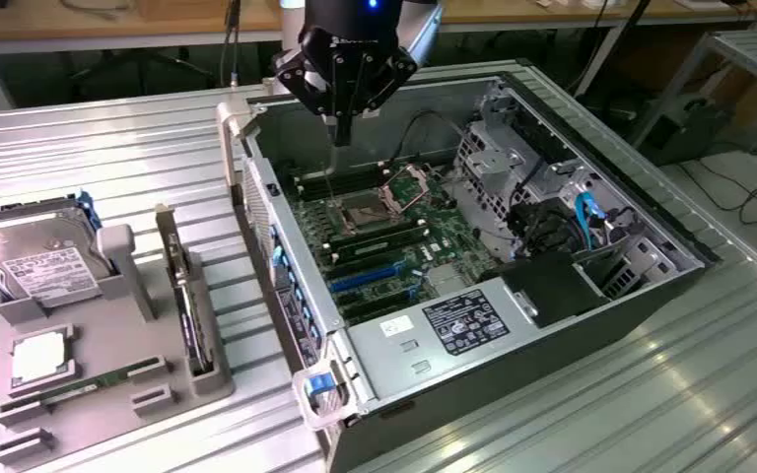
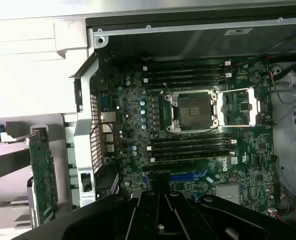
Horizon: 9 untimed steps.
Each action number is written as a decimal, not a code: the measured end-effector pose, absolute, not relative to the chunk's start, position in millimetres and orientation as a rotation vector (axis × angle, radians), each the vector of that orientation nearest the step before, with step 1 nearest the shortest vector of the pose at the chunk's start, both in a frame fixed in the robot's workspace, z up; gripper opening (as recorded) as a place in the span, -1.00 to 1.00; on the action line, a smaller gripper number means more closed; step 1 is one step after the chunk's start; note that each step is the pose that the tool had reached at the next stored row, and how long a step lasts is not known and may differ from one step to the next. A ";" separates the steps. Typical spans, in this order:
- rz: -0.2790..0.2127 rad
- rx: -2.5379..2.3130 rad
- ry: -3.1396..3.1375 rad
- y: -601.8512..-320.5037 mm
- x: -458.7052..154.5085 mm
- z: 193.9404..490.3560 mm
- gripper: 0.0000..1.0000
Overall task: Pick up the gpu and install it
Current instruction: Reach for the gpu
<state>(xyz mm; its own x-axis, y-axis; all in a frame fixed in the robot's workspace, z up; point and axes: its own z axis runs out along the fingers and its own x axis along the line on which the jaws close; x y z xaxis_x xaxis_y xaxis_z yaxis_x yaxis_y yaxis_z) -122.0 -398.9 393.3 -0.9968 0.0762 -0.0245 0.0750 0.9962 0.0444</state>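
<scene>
The gripper (image 1: 342, 141), fingers (image 1: 340, 123) together and empty, hangs over the open case (image 1: 550, 374). The gpu (image 1: 188, 305) stands on edge in the grey holder (image 1: 115, 384) at its 7 o'clock. I think the approach should clear the case wall and meet the thin edge squarely.

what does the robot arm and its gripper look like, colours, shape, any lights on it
The gripper is black, with a wide angular body of linked plates that narrows to slim dark fingers. A small blue light glows on the black wrist above it, beside a pale grey arm segment. In the wrist view its housing looks glossy black with ridged seams.
</scene>
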 end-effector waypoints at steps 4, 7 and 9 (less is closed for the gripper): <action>0.068 0.118 3.112 -399.0 -126.2 393.3 -0.79; 0.068 0.118 3.113 -399.1 -128.7 393.3 -0.79; 0.068 0.118 3.113 -399.1 -130.1 393.3 -0.79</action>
